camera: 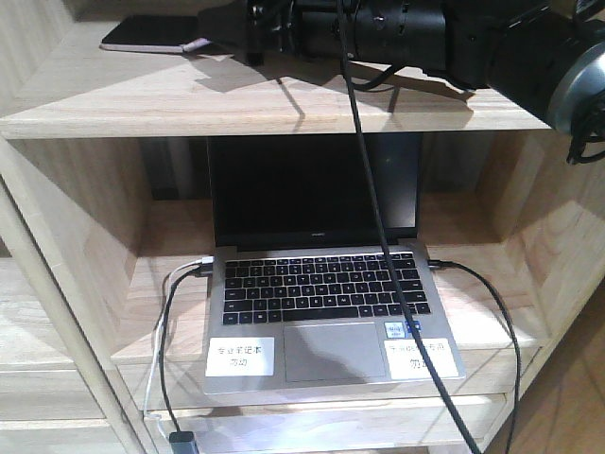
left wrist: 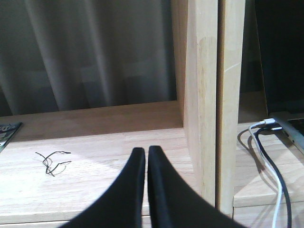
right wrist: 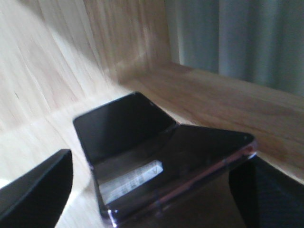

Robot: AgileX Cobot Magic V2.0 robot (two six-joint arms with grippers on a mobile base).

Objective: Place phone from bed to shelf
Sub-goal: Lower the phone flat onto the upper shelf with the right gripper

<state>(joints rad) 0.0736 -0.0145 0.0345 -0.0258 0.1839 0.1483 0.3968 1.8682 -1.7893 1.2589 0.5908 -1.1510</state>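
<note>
The phone (camera: 151, 36), a glossy black slab with a pinkish edge, lies partly folded on the top board of the light-wood shelf (camera: 284, 106). In the right wrist view the phone (right wrist: 142, 142) shows its white sticker. It rests on the shelf board (right wrist: 57, 80) between the wide-apart fingers of my right gripper (right wrist: 154, 160), which is open. In the front view the right gripper (camera: 257, 33) hangs just right of the phone. My left gripper (left wrist: 146, 151) is shut on nothing, above a lower shelf board (left wrist: 95, 142). The bed is out of view.
An open grey laptop (camera: 321, 312) with plugged-in cables (camera: 165, 312) fills the middle compartment. The right arm's black cable (camera: 378, 218) hangs across it. A twist of black wire (left wrist: 52, 161) lies on the lower board, beside an upright divider (left wrist: 204, 95). Grey curtain (left wrist: 95, 52) hangs behind.
</note>
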